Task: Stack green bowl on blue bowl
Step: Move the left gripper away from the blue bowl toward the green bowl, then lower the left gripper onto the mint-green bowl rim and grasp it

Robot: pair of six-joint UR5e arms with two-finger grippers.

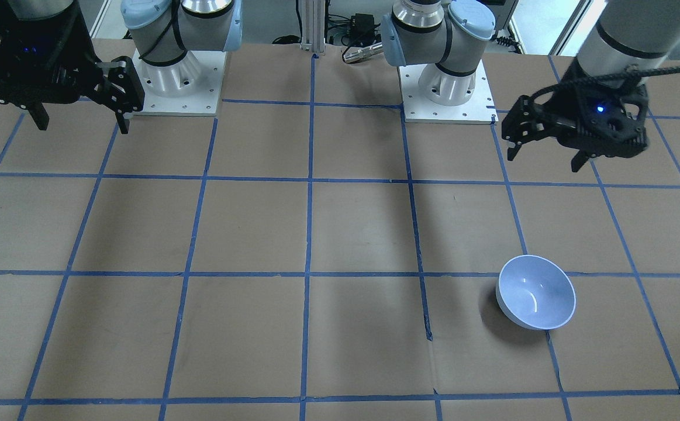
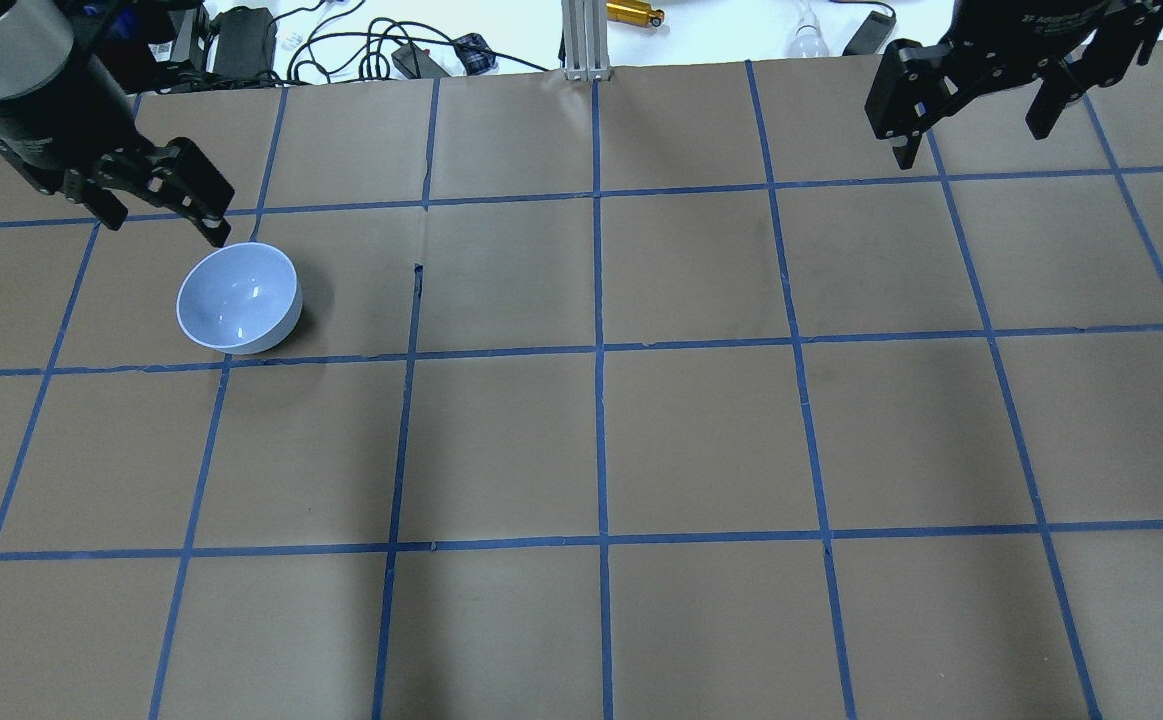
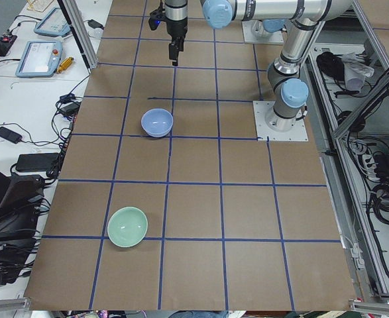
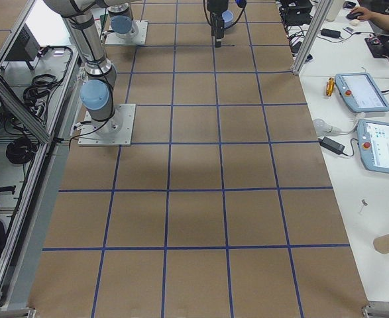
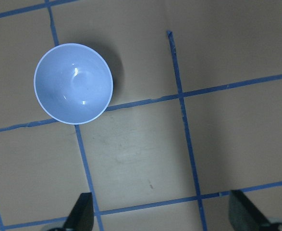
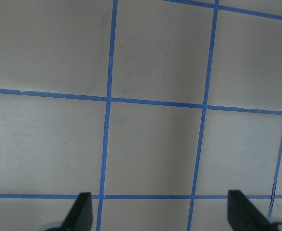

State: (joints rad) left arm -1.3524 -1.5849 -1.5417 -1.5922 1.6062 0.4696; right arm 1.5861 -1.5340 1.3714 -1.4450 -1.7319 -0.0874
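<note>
Blue bowl (image 2: 238, 298) near left hand (image 2: 166, 230), apart

The left gripper (image 2: 163, 225) hovers above and to one side of the blue bowl (image 2: 238, 298), jaws wide apart. The right gripper (image 2: 971, 145) hangs well apart from that bowl, jaws equally spread, pointing down.

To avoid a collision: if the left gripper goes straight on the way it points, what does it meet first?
Probably the bare table, not a bowl. In its wrist view the left gripper faces only that surface, and the blue bowl lies off to the side; depth is unclear.
</note>
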